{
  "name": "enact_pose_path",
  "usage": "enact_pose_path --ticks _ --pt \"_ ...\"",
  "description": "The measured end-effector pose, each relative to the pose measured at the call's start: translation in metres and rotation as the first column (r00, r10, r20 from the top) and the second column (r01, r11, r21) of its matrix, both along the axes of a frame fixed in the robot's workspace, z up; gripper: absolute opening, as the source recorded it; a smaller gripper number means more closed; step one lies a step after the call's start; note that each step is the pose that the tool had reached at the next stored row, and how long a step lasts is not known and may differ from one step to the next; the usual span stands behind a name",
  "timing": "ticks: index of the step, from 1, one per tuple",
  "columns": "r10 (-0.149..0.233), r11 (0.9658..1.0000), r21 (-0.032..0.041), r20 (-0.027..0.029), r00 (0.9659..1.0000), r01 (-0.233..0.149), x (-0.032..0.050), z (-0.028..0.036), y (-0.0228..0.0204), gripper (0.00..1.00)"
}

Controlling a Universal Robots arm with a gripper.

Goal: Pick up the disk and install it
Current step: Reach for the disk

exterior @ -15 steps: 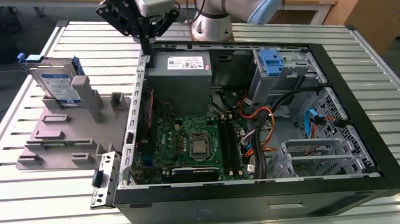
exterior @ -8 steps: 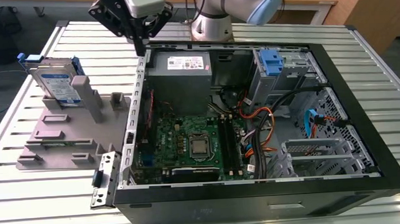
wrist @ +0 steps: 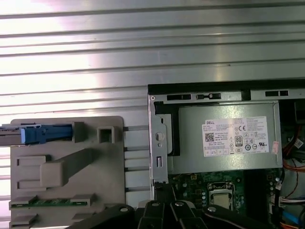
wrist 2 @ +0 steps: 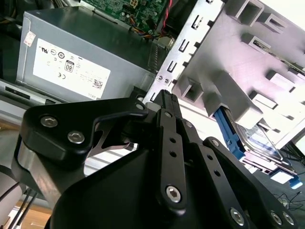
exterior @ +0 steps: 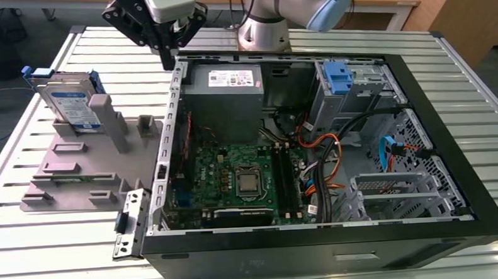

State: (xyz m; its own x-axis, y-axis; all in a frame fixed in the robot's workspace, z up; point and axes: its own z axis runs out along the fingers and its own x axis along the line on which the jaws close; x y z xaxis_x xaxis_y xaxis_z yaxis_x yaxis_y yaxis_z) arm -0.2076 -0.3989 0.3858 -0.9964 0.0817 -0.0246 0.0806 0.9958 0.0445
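Heads up: the gripper (exterior: 172,59) hovers over the case (exterior: 304,254) wall, fingers (wrist 2: 169,124) together and empty, and the disk (exterior: 69,103) stands upright in the grey holder (exterior: 74,178) beside the case, so descending here probably hits that wall rather than straddling the disk.

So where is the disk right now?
The disk stands on edge in the grey fixture on the exterior view's left, beside the open computer case.
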Motion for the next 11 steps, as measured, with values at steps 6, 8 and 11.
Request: enact_pose_path --ticks 6,8,11 --pt "0.000 1.0000 -0.0001 -0.0001 1.0000 0.000 -0.0002 0.0000 0.0000 0.11" --pt "0.000 1.0000 -0.0001 -0.0002 1.0000 0.000 -0.0002 0.0001 0.0000 0.11" --pt "0.000 1.0000 -0.0001 -0.0002 1.0000 0.000 -0.0029 -0.0001 0.0000 0.11"
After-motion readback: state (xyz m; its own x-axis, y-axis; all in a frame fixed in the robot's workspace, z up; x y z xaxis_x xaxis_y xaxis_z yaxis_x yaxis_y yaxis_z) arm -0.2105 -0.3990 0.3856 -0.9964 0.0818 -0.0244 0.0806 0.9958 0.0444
